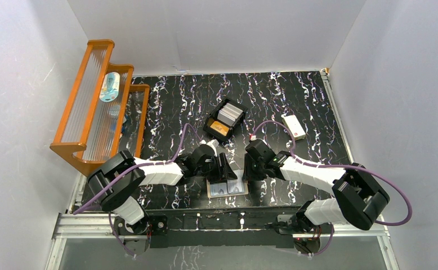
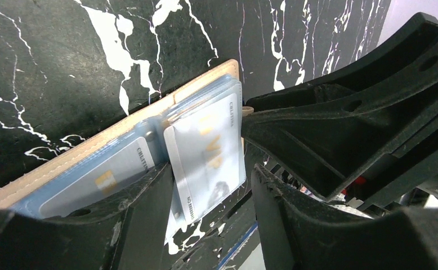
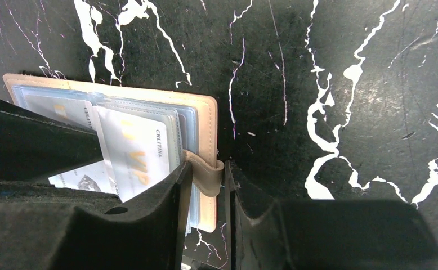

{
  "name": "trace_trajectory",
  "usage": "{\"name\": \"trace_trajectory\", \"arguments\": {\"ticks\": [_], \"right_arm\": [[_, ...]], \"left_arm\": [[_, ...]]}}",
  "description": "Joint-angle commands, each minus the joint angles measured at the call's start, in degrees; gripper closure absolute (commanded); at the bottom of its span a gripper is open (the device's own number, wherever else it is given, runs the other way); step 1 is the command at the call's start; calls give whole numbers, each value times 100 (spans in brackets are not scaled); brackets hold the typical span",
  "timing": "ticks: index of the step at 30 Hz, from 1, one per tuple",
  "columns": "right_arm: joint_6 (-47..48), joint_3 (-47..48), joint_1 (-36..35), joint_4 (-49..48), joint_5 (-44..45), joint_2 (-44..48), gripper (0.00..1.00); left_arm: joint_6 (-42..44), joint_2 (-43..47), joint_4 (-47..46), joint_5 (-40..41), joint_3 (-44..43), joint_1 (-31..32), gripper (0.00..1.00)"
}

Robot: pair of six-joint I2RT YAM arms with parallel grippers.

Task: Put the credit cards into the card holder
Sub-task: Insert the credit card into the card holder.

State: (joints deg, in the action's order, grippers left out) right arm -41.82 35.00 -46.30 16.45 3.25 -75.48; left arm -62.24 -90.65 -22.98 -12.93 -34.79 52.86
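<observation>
Open card holder point(image 1: 227, 188) flat at the near edge of the table point(image 1: 295, 101), a gripper on either side.

One credit card point(image 2: 205, 157) sits slanted, part-way into a clear sleeve point(image 3: 186, 121). The left gripper point(image 2: 211, 180) has its jaws part open, one finger along each side of that card; whether they press it cannot be told. The right gripper point(image 3: 210, 169) has its jaws drawn in on the snap tab point(image 3: 208, 184), one finger over the sleeves, the other on bare table just beside the holder's edge. Bare marbled surface runs to the right. The black tray point(image 1: 208, 126) and the white box point(image 1: 293, 126) stand well apart, farther back.
</observation>
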Motion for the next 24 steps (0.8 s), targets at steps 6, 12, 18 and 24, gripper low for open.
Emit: {"name": "trace_trajectory", "arguments": {"ticks": [6,12,18,24], "right_arm": [[-156,209,-25,278,229,424,60],[-250,569,-108,683,416,716,56],[-376,1037,-639,850,817,458,53],[-658,1615,-1346,895,1222,-307,48]], "left_arm": [[384,783,1330,461,-448,21,43],[489,1332,2212,880,-316,-203,44],[532,1936,2668,495,81,-870,56],[509,2640,2957,65,531,-1441,58]]}}
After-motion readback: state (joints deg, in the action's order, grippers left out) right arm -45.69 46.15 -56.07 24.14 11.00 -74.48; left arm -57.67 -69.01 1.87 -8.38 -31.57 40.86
